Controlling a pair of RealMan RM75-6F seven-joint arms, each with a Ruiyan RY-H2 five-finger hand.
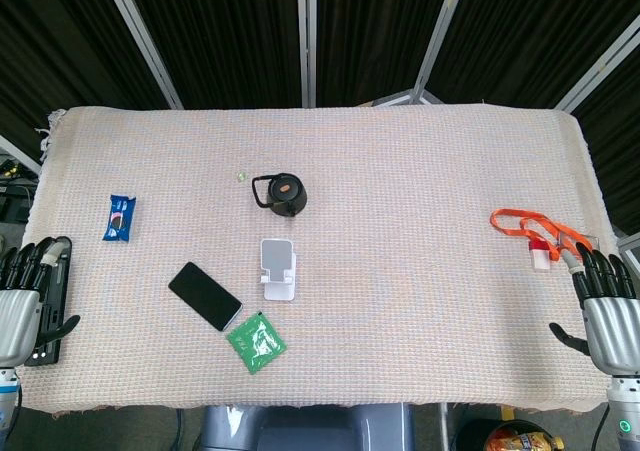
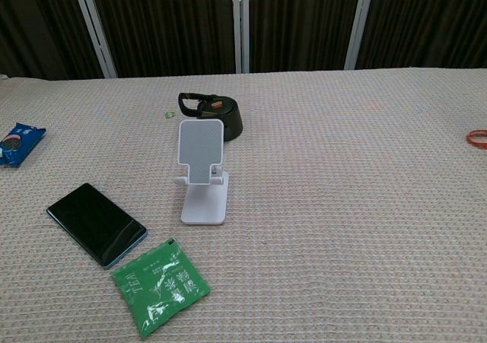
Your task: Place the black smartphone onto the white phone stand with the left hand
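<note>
The black smartphone [image 1: 205, 295] [image 2: 97, 223] lies flat, screen up, on the cloth, left of the white phone stand [image 1: 277, 268] [image 2: 202, 171]. The stand is upright and nothing rests on it. My left hand [image 1: 22, 299] hovers at the table's left edge, fingers apart, holding nothing, well left of the phone. At the right edge my right hand [image 1: 608, 306] is also open and empty. Neither hand shows in the chest view.
A green tea packet [image 1: 255, 342] [image 2: 159, 285] lies just in front of the phone. A black lidded cup [image 1: 281, 194] [image 2: 214, 115] stands behind the stand. A blue snack wrapper [image 1: 119, 217] [image 2: 18, 144] is far left; an orange lanyard [image 1: 532, 226] with a small bottle lies far right.
</note>
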